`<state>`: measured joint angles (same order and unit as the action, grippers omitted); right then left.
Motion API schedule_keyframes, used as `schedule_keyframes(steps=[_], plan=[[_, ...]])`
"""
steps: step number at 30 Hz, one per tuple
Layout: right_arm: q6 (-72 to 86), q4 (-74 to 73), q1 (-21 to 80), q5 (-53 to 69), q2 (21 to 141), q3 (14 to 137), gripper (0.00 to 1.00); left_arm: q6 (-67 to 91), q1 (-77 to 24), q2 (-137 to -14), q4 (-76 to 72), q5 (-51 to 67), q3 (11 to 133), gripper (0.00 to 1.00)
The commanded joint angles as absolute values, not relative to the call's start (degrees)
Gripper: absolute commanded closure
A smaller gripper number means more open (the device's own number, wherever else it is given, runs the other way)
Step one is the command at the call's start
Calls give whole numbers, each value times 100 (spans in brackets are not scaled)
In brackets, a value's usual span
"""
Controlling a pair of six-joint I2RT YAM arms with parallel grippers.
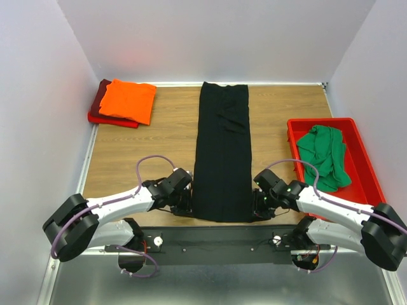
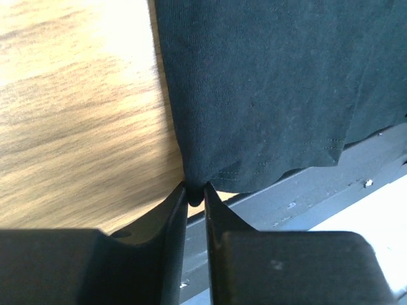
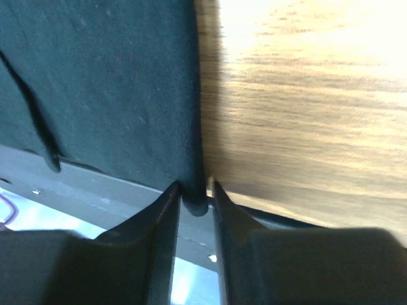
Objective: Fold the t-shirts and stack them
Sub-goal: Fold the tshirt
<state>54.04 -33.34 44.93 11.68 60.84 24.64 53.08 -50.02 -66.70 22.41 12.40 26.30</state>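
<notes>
The black t-shirt (image 1: 220,152) lies as a long narrow strip down the middle of the wooden table (image 1: 159,146), its near hem close to the table's front edge. My left gripper (image 1: 189,207) is at the near left corner; in the left wrist view its fingertips (image 2: 196,189) pinch that corner of the black cloth (image 2: 273,82). My right gripper (image 1: 257,207) is at the near right corner. There its jaws (image 3: 194,187) straddle the folded edge of the cloth (image 3: 108,82), with a thin gap left at one finger. Folded orange (image 1: 127,100) and dark red (image 1: 97,105) t-shirts are stacked at the far left.
A red plastic bin (image 1: 365,166) at the right holds a crumpled green t-shirt (image 1: 324,155). A dark metal rail (image 1: 216,238) runs below the table's front edge between the arm bases. White walls close in the left, right and back.
</notes>
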Motion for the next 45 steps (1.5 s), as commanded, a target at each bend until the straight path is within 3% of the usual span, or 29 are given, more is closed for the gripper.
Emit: schedule_keyframes(steps=[1,7,8,13,27,45], plan=[[5590,-3252,4482,1116,5968,2390,72,5055,-5036,-6750,2337,950,2926,84],[5590,-3278,4482,845,5757,2811,93,4817,-5036,-6688,2619,704,3523,96],[5546,-3278,4482,800,5766,2899,94,4721,-5036,-6697,2645,668,3611,100],[5344,-3357,4482,440,6133,3470,98,4430,-5027,-7004,2786,449,4226,100],[4430,-3130,3894,-1388,7987,5484,99,3595,-3886,-8190,2057,448,5299,100],[3709,-1679,2584,-915,9676,6293,100,3384,-3068,-10054,1520,826,6864,100]])
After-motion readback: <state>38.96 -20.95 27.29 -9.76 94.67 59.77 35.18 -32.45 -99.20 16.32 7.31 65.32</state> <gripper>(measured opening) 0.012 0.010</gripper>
